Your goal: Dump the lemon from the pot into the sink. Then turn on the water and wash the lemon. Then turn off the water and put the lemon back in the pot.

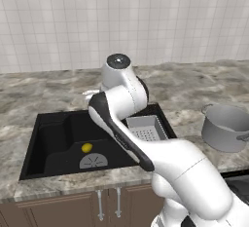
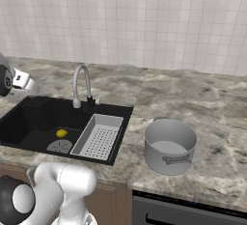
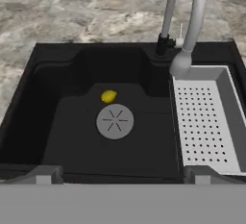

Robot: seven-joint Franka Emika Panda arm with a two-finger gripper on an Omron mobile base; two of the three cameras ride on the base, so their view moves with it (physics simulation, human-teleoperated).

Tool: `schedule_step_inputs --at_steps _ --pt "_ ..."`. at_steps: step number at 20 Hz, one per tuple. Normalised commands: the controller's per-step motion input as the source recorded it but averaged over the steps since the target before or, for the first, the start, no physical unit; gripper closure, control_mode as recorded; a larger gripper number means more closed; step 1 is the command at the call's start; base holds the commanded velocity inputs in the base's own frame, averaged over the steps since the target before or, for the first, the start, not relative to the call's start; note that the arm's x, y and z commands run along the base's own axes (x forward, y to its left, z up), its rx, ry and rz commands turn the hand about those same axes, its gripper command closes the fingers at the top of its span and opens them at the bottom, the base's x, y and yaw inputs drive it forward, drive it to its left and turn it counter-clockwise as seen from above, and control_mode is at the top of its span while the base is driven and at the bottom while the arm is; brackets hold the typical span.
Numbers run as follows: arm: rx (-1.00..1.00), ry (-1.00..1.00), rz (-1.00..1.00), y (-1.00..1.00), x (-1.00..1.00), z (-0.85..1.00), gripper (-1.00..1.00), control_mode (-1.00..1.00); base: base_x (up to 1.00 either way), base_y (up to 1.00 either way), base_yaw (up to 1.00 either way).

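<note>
Claw (image 3: 122, 174) is above the sink (image 3: 57, 74), looking down into the basin from its front edge; both finger tips (image 3: 44, 174) show at the bottom of the hand view, spread wide with nothing between them, so it reads as released and empty. Lemon (image 3: 109, 96) sits on the black basin floor, ahead of the claw and slightly to its left in the hand view, just beside the round grey drain (image 3: 115, 121) on the drain's far side, close but I can't tell if they touch. Same layout from the base cameras: lemon (image 1: 87, 147) next to drain (image 1: 93, 161) in the left base view, lemon (image 2: 61, 133) just behind drain (image 2: 60, 146) in the right one. Perforated grey tray insert (image 3: 204, 122) fills the right part of the sink, ahead-right of the claw. Gooseneck tap (image 3: 190, 26) rises from the back rim, spout end hanging over the tray's far-left corner; no stream visible. Pot (image 2: 170, 146) stands upright on the marble tabletop (image 2: 193, 93), well to the right of the sink and well apart from the claw; inside looks empty. Pot (image 1: 227, 126) also visible at the right edge of the left base view.
</note>
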Motion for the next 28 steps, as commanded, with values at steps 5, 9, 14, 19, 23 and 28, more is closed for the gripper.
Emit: schedule_step_inputs --at_steps 5,9,14,19,23,28 --pt "0.00 0.06 -0.10 0.32 0.55 -0.75 -1.00 -1.00 0.00 0.00 0.00" --pt "0.00 0.01 -0.09 0.35 0.68 -0.69 -1.00 -1.00 0.00 0.00 0.00" --pt "0.00 0.00 -0.06 0.19 0.60 -0.61 -1.00 -1.00 0.00 0.00 0.00" --pt "0.02 0.00 0.00 0.00 0.41 -0.61 -1.00 -1.00 0.00 0.00 0.00" --pt "0.04 0.00 0.00 0.00 0.26 -0.69 -1.00 -1.00 0.00 0.00 0.00" --pt "0.05 0.00 0.00 0.00 0.15 -0.64 -1.00 -1.00 0.00 0.00 0.00"
